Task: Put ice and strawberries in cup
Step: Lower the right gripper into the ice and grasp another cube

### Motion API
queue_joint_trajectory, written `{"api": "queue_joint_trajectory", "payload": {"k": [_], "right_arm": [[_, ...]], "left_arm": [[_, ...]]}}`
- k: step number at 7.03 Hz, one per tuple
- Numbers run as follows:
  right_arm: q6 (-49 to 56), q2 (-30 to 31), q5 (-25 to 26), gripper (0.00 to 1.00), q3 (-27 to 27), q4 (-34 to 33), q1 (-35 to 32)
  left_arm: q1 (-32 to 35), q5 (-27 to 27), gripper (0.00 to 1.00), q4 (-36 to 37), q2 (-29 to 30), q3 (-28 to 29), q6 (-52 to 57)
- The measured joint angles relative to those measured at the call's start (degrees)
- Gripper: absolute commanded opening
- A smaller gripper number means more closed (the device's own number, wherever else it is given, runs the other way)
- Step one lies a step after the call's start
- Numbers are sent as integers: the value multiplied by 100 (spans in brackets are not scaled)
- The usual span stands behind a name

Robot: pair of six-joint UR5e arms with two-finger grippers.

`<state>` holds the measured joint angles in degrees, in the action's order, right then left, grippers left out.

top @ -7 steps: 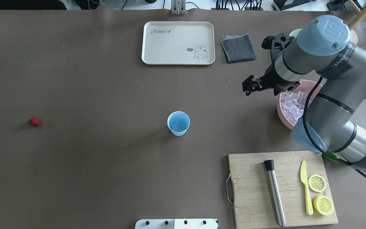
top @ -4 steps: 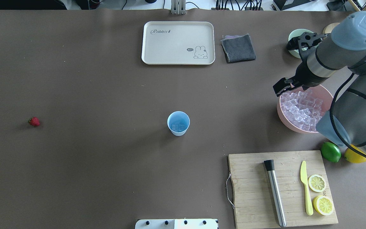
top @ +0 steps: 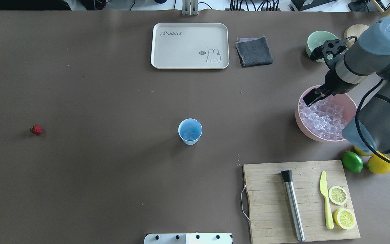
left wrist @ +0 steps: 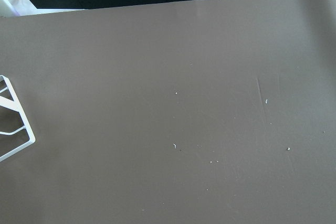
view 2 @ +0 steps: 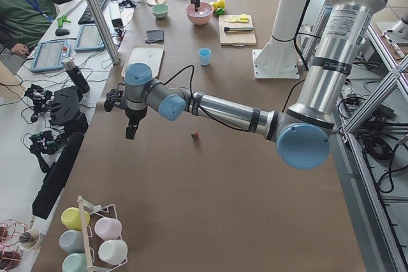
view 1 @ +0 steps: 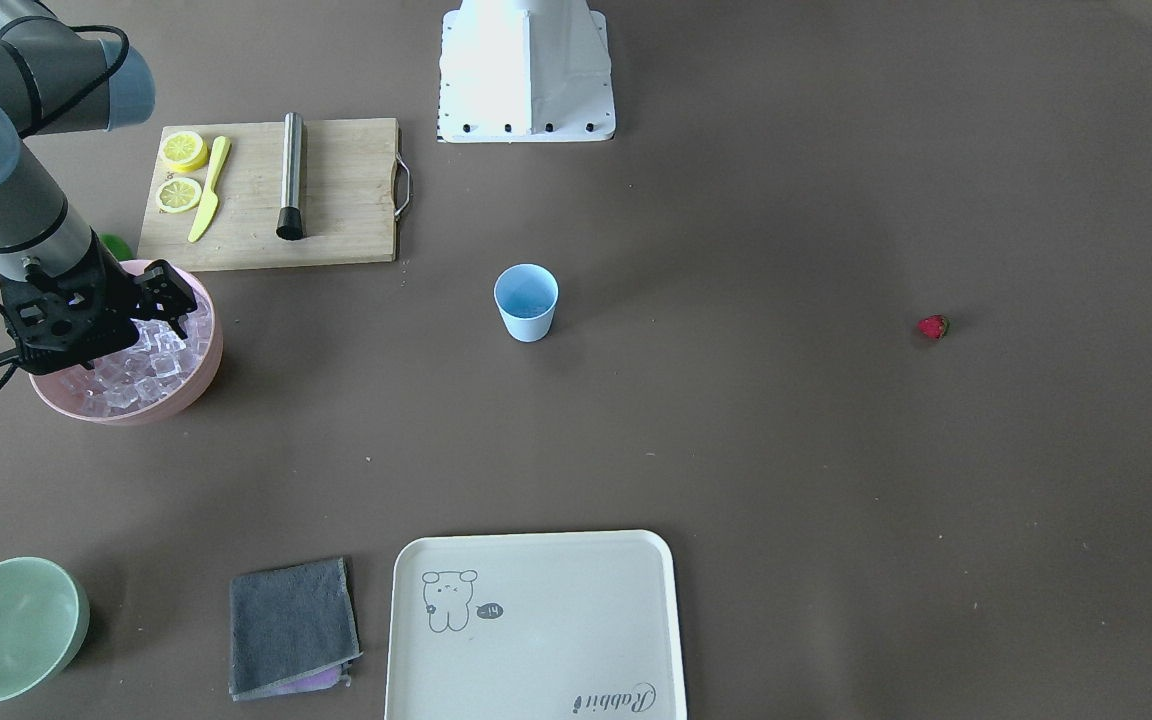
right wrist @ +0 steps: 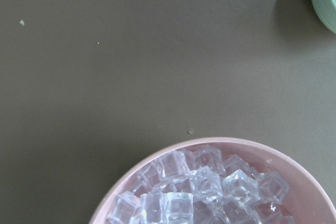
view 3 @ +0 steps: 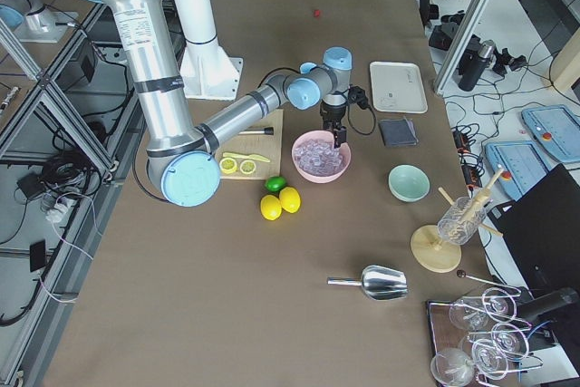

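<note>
The light-blue cup (top: 190,131) stands upright mid-table with a few ice cubes (top: 190,136) in it; it also shows in the front view (view 1: 526,300). More ice (top: 323,117) fills the pink bowl (top: 298,119) at the right. My right gripper (top: 310,98) hangs over the bowl's far-left rim, open and empty, just above the ice (view 1: 136,368). The strawberry (top: 36,129) lies alone at the far left, also in the front view (view 1: 932,327). My left gripper (view 2: 131,133) hovers beyond the strawberry near the table's left end; it is open.
A cream tray (top: 190,45), a grey cloth (top: 254,51) and a green bowl (top: 317,39) sit along the far edge. A cutting board (top: 269,203) at the near right holds a muddler (top: 293,205), a yellow knife (top: 325,200) and lemon halves (top: 338,195). A lime (top: 352,162) and a lemon (top: 377,165) lie beside it.
My right arm has swung right, from the open table left of the pink bowl to over the bowl's far-left rim. Cup and strawberry have not moved.
</note>
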<state>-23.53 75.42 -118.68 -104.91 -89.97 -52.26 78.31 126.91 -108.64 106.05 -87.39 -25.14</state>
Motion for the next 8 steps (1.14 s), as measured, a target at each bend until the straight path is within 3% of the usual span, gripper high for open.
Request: {"api": "queue_joint_trajectory", "payload": {"k": [8], "right_arm": [[15, 30, -8, 100, 285, 5, 259]], "left_arm": [[-32, 0, 97, 27, 53, 23, 0]]}}
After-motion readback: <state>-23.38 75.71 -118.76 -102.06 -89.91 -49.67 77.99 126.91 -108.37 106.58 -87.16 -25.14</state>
